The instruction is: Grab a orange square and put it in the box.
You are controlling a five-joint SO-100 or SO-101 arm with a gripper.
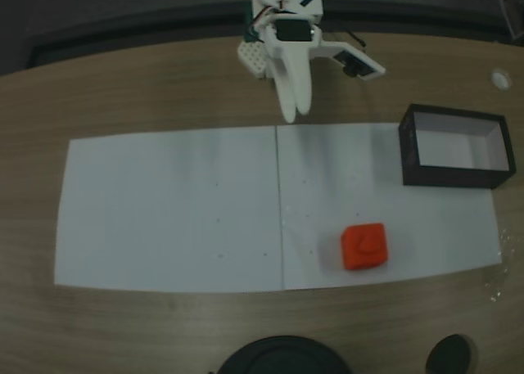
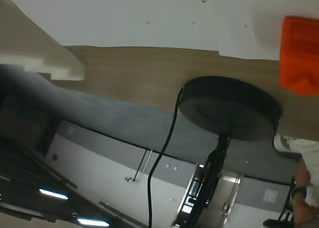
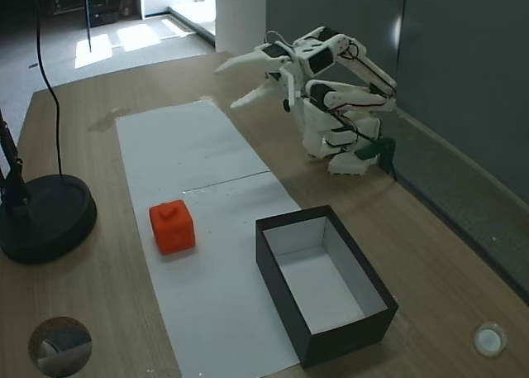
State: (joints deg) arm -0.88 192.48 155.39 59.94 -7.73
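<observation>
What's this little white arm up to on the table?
Nothing is being held at this moment. The white arm's gripper is open and raised near its base, away from the orange square, which sits on the white paper. The black box stands empty partly on the paper. The block has yet to be picked up.

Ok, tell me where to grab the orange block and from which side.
Grip the orange square by two opposite flat side faces, coming from above. It lies flat on the white paper with free space all round, and the raised mark on top leaves the sides as the plain surfaces for the jaws.
</observation>
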